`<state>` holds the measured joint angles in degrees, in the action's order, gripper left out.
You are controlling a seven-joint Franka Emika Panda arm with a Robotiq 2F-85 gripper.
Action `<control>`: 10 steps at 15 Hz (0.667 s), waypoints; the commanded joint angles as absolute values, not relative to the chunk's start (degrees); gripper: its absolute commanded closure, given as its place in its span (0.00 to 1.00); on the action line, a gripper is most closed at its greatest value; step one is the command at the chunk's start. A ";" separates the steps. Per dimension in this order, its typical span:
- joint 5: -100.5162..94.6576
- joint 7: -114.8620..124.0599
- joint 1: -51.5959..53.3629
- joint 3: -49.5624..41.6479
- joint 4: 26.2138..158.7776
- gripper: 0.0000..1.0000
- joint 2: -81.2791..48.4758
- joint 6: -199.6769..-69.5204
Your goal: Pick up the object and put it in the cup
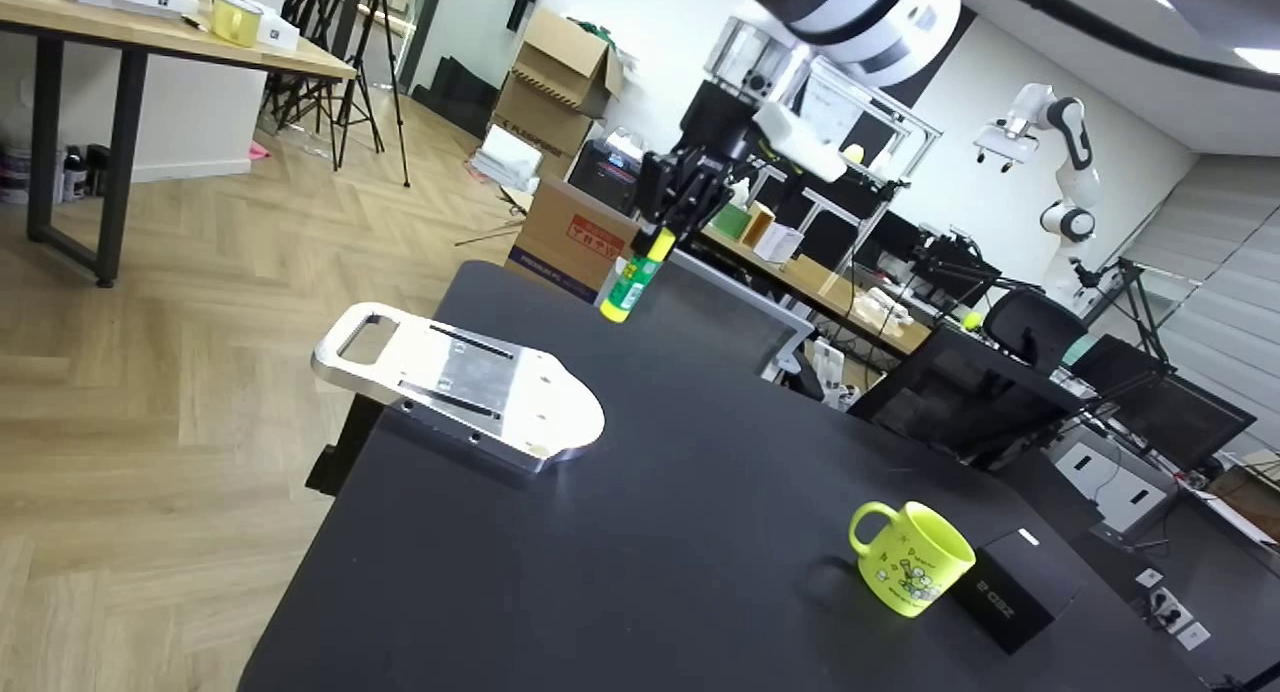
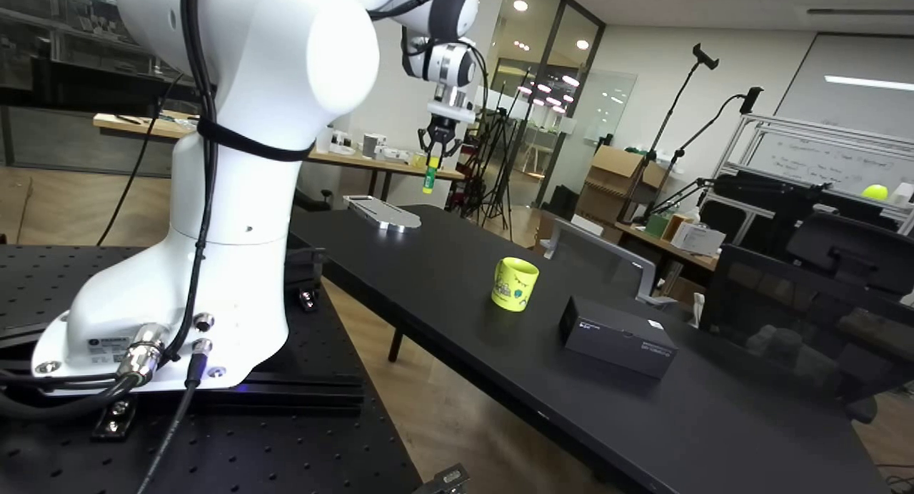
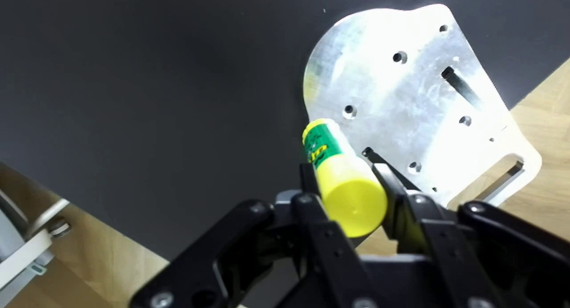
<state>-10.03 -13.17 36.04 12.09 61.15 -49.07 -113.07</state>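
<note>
Gripping a glue stick (image 1: pixel 636 280), its length slanting down toward seven o'clock in an exterior view, a robot claw (image 3: pixel 345 172) hangs above a dark table (image 1: pixel 690 532), pinched around the upper yellow end; the yellow-green mug (image 2: pixel 514 285) lies toward five o'clock from the claw in both exterior views, well apart, likely setting the carry's course. The mug stands upright; its bottom is hidden, so any contents cannot be told.

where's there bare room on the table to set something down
A broad bare patch of table lies between plate and mug; another lies past the box, away from the mug. It's tighter between mug and box, and by the plate, where the fingers hold the stick aloft.
</note>
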 commanded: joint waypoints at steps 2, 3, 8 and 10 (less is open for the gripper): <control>-9.96 -10.02 31.93 8.96 69.96 0.91 -39.00 -110.99; -9.51 -9.47 30.71 8.25 71.86 0.91 -37.29 -110.89; -6.48 -6.81 23.11 4.85 85.68 0.91 -27.70 -112.87; -4.24 -6.93 20.12 3.78 91.38 0.91 -24.21 -113.41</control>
<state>-6.79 -9.55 23.26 5.00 80.04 -31.91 -111.38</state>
